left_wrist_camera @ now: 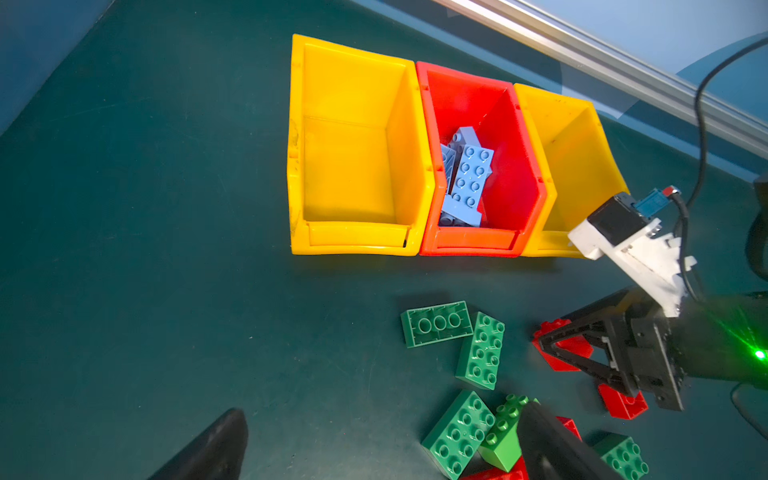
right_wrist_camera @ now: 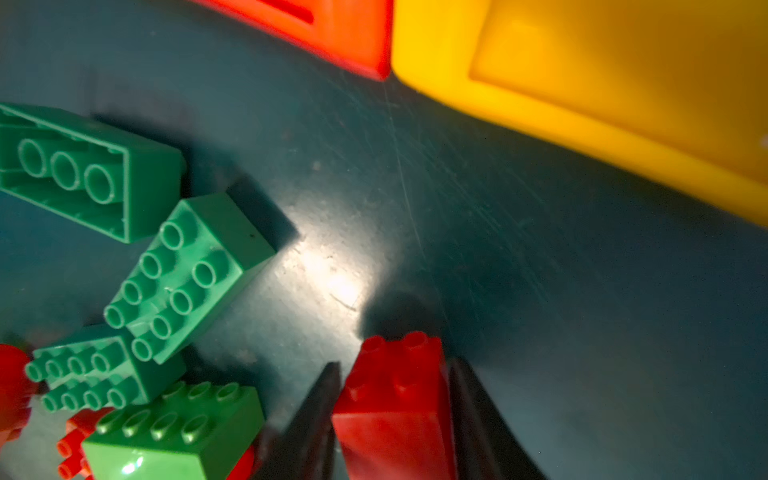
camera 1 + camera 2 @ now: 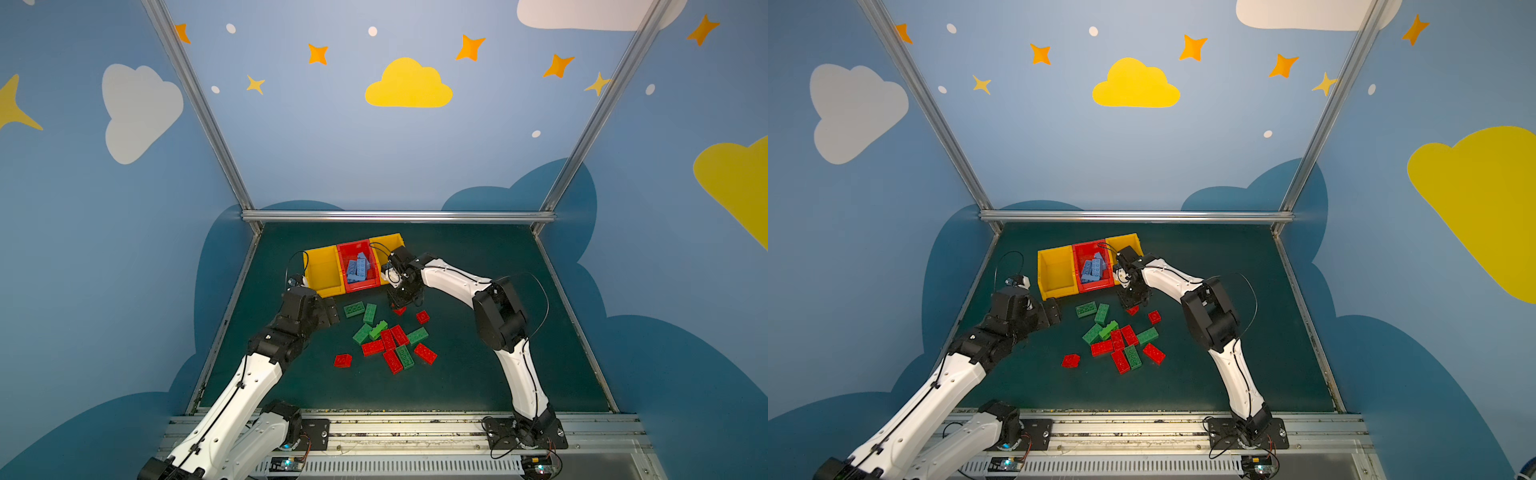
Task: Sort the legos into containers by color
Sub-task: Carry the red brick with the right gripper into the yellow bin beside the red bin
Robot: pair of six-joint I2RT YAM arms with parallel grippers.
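The small red brick (image 2: 390, 415) stands studs-up on the dark green mat (image 3: 478, 353), just in front of the bins. I read the right gripper (image 2: 392, 368) as closed on it. Its two black fingers (image 2: 320, 415) press the brick's opposite sides, with no gap visible on either side. I cannot tell whether the brick has left the mat.

Beside this grip, toward the left arm, lie an upturned green brick (image 1: 436, 323) and a studs-up green brick (image 1: 480, 351), touching at a corner. A second small red brick (image 3: 422, 317) sits near the gripper on its other side. The remaining green and red bricks (image 3: 390, 343) form a loose cluster on the mat, nearer the arm bases.

The three bins stand joined in a row at the far side. The red bin (image 1: 519, 174) in the middle holds the light blue bricks (image 1: 467, 178), piled unevenly. The left yellow bin (image 1: 299, 166) and right yellow bin (image 1: 582, 158) flank it.

The left gripper (image 1: 382, 409) hangs near the left yellow bin's front corner. Its jaws are spread fully apart and grasp nothing.
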